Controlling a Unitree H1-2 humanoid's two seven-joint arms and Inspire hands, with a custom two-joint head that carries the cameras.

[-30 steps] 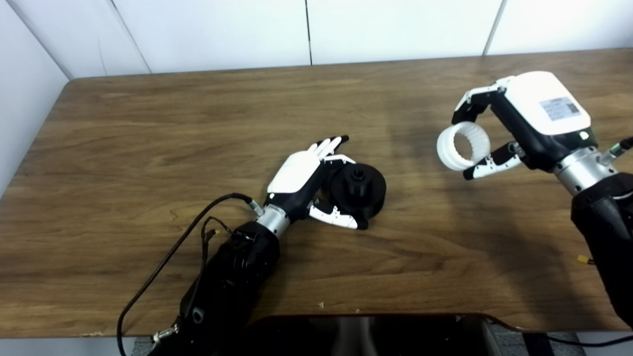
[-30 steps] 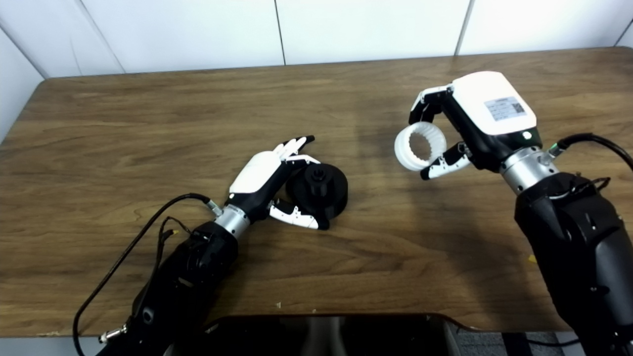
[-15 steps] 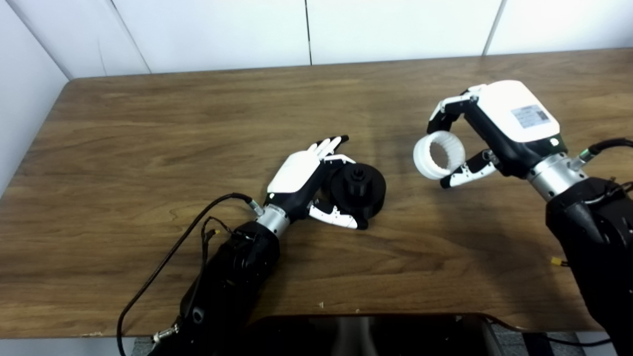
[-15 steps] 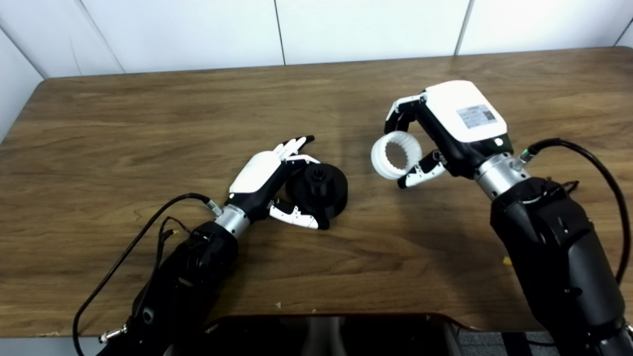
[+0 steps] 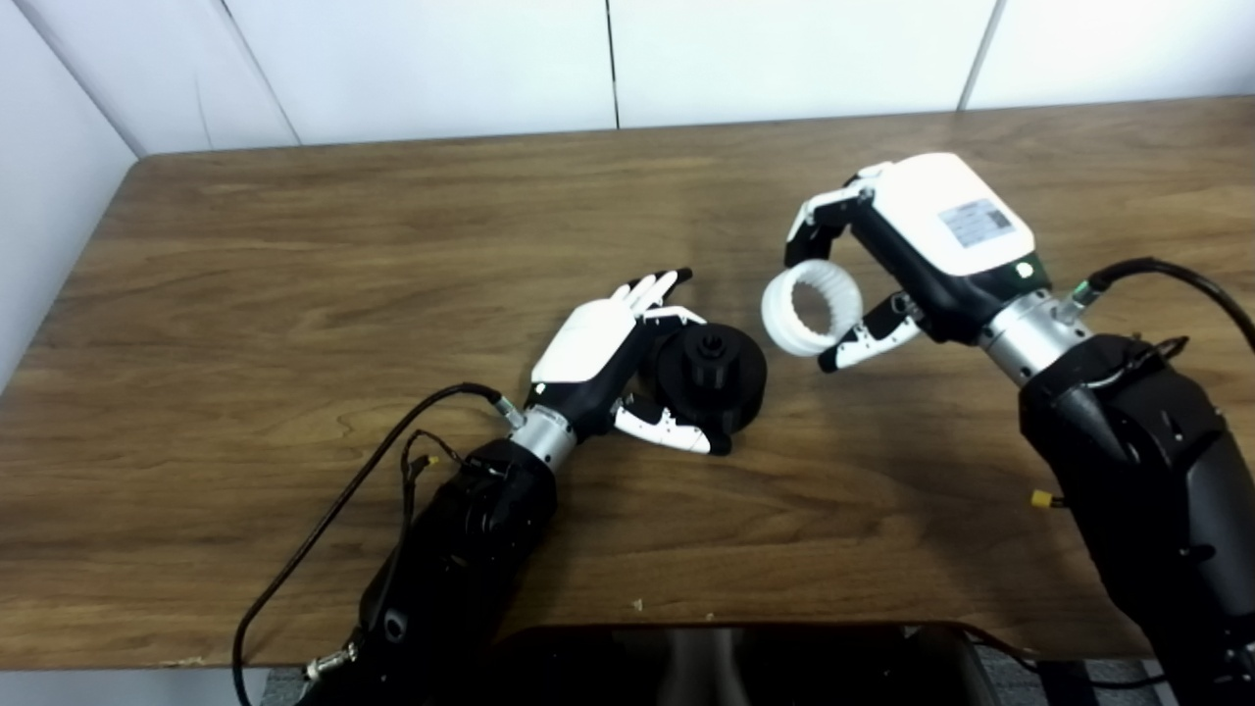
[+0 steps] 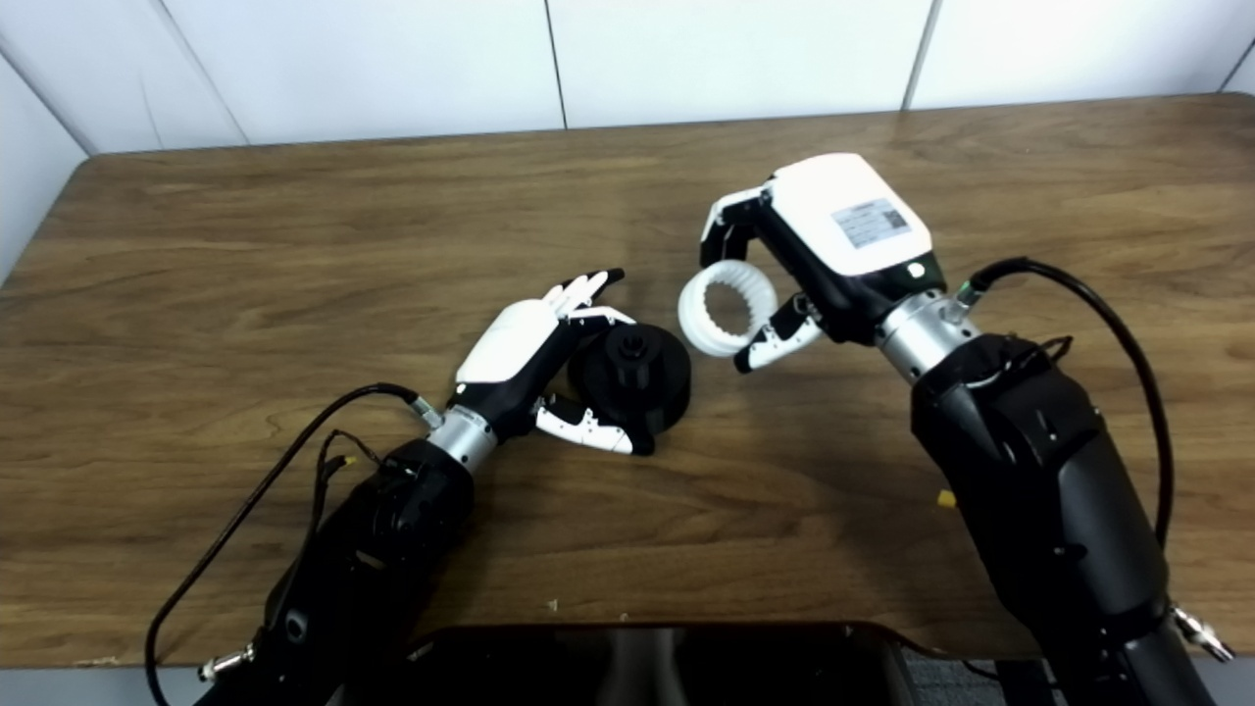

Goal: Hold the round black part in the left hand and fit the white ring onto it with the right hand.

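On wood table (image 5: 294, 255) — left hand (image 5: 598, 358) cups black part (image 5: 711, 373), right hand (image 5: 922, 245) grips white ring (image 5: 812, 314).

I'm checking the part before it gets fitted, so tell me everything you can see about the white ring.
The white ring is a short, wide band that looks like matte plastic, with fine ridges around its inner wall and a smooth outside. The right hand pinches it between fingers above and thumb below. It is held on edge above the table, its opening facing the cameras, just right of the round black part and not touching it.
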